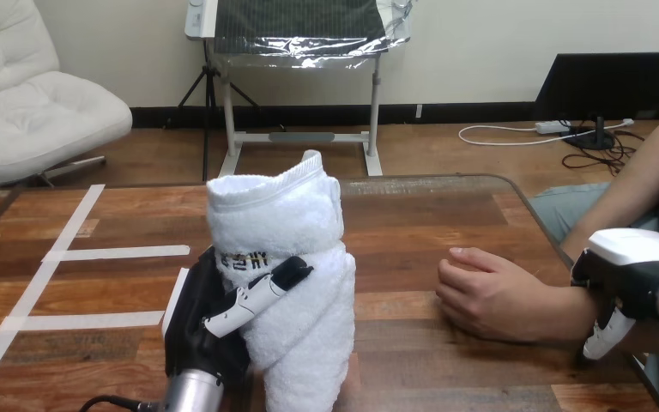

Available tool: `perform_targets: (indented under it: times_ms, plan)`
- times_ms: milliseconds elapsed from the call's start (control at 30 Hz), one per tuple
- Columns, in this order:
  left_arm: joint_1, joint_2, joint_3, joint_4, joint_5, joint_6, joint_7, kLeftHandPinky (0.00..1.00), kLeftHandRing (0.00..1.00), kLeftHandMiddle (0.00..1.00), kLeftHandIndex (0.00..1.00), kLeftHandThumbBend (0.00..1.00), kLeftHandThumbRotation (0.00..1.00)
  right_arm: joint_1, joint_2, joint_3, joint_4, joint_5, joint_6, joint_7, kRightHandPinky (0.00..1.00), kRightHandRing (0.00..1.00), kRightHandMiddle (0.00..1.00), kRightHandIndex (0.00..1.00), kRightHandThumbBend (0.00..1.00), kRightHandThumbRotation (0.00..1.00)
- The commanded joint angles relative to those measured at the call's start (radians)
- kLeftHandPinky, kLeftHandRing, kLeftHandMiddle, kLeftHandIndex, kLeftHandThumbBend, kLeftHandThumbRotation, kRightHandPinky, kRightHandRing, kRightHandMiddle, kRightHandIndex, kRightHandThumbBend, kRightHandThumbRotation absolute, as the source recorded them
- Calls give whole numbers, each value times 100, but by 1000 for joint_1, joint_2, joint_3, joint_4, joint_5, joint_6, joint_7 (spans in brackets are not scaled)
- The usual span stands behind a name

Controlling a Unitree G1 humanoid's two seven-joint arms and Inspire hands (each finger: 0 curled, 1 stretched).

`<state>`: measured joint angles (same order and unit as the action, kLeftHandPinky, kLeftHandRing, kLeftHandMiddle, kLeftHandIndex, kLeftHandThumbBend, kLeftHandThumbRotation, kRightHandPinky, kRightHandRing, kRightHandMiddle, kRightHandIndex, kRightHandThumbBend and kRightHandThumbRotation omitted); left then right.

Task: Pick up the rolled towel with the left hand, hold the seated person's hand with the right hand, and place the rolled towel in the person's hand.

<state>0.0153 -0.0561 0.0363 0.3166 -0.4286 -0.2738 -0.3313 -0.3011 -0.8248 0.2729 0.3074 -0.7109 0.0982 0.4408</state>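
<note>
A white rolled towel (287, 249) stands upright in my left hand (223, 313), near the front middle of the table. My left hand's fingers and thumb are curled round its lower half. The person's hand (489, 292) rests on the table at the right, loosely closed with the knuckles facing left. My right hand (626, 283) sits over the person's wrist at the right edge, fingers half open around it.
Strips of white tape (77, 253) mark the wooden table (429, 215) at the left. The table's far edge runs across the middle of the view, and its right edge passes under the person's forearm (643, 180).
</note>
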Motion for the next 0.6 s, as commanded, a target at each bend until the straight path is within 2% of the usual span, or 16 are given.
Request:
perform_targets:
  times_ms: [0,400,467,567]
  plan:
    - [-121,-16,19,24,-6,17,-10,35,39,44,47,93,8,0,-6,-49,-63,18,20,-24,29,41,48,48,75,0]
    - [-188,-9,40,92,11,111,28,34,37,42,46,96,7,40,-1,-98,-132,39,48,-58,33,45,52,49,77,0]
    - [-253,3,46,171,22,149,27,34,37,42,46,97,7,68,-3,-128,-179,45,58,-68,32,43,50,50,78,0]
    - [-295,10,51,227,24,165,13,34,37,42,47,96,7,84,-2,-145,-206,49,68,-71,28,38,47,50,78,0]
